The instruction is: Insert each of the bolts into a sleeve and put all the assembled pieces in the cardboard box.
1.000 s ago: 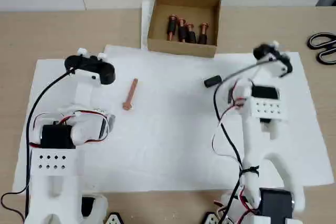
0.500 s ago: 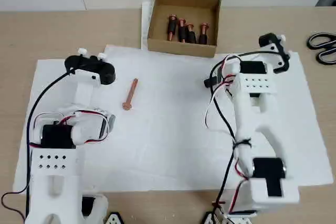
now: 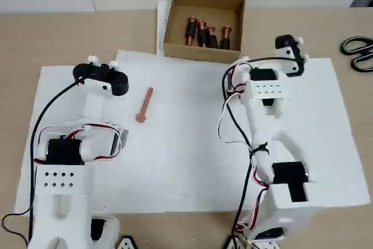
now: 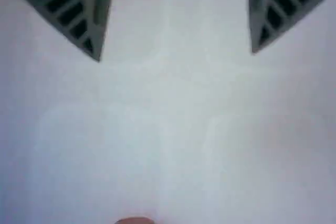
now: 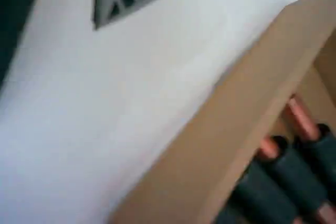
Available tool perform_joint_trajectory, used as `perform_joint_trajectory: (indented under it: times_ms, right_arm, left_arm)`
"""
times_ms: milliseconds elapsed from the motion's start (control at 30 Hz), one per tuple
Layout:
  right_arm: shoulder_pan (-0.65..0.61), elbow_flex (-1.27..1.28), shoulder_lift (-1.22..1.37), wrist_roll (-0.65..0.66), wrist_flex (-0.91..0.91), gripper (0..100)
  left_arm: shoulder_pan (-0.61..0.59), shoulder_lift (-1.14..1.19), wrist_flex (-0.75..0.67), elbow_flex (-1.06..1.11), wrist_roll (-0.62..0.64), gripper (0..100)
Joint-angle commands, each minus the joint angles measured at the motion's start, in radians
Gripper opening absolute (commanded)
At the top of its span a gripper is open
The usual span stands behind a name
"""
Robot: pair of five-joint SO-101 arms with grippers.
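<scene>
Swung the right tool (image 5: 58, 11) in over where the loose sleeve lay beside the cardboard box (image 3: 201, 52), grip untellable; left tool (image 4: 176, 55) wide, empty, near the lone bolt (image 3: 145, 104); sleeve pickup seemingly next.

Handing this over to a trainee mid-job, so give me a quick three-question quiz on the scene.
1. How many assembled pieces lie in the box?
2. True or false: the loose bolt lies on the white sheet.
3. The left gripper is: A open over the sheet, B shut on the bolt, C inside the box.
Key: 1 four; 2 true; 3 A.
</scene>
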Motion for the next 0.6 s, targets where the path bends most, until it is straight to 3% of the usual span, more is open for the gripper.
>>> perform_joint_trajectory:
  times_ms: [0,567]
  right_arm:
    - [-0.005,-0.052,-0.002,-0.018,-0.018,18.3]
    - [0.018,-0.055,0.185,-0.017,-0.189,18.2]
  left_arm:
    - [0.0,-0.003,0.005,-0.004,-0.002,17]
    - [0.0,-0.003,0.002,-0.002,-0.002,17]
